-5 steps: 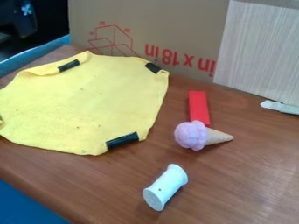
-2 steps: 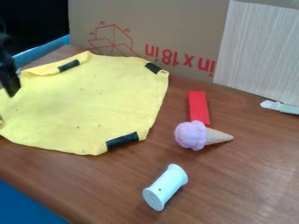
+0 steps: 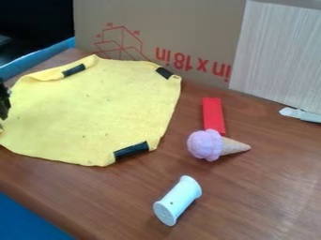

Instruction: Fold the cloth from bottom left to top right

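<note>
The box [image 3: 188, 28] stands upright behind the table [image 3: 251, 197] and bears red print [image 3: 193, 62] in one row, inverted as I face it. Left of the print is a red line drawing [image 3: 120, 44] of a carton, with small marks beside its outline; these marks are too small to make out. The panel [image 3: 282, 51], pale and finely grained, overlaps the right part of the box. The gripper [image 3: 4, 102] is located at the far left of the camera view, over the left margin of the cloth [image 3: 94, 108]. The visible part is dark, narrow and close to vertical, directed downward. The view's edge cuts it off, so I cannot tell how far the jaws are open or whether they have hold of anything. Contact with the cloth cannot be confirmed either. The cloth is yellow and lies spread on the left part of the table, with black patches at its upper left, upper right and lower right. To its right, the block [image 3: 213, 115], red, lies just behind the cone [image 3: 219, 144], whose tip points right. The spool [image 3: 177, 200], white, lies on its side nearer to me, with its axis slanted.
</note>
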`<state>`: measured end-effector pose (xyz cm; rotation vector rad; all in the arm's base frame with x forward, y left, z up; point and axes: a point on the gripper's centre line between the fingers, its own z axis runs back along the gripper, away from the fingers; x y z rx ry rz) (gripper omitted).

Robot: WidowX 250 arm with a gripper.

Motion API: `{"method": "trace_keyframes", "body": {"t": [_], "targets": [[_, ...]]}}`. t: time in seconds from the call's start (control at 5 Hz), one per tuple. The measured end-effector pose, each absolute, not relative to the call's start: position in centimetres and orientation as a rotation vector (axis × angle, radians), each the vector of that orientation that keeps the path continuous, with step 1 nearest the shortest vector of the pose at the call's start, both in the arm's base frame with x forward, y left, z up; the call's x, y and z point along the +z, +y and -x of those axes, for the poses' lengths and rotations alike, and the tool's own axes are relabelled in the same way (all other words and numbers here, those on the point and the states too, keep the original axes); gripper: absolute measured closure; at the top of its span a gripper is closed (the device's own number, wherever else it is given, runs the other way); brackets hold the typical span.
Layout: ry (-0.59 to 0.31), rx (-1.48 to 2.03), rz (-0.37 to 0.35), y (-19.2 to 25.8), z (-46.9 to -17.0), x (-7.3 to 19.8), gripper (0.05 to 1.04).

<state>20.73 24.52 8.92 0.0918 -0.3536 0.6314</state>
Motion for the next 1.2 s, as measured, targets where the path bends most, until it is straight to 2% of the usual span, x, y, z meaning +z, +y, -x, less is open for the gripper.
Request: {"method": "trace_keyframes", "body": {"t": [0.2,0.6,0.8,1.0,1.2], "targets": [[-0.390,0.660,-0.079,24.5,-20.6,8.5,0.083],[-0.422,0.681,-0.110,25.0,-20.8,8.1,0.110],[-0.398,0.693,-0.117,25.1,-20.5,7.2,0.383],[-0.400,0.705,-0.115,24.9,-20.4,6.9,0.698],[-0.396,0.704,-0.124,25.0,-20.2,6.5,0.923]]}}
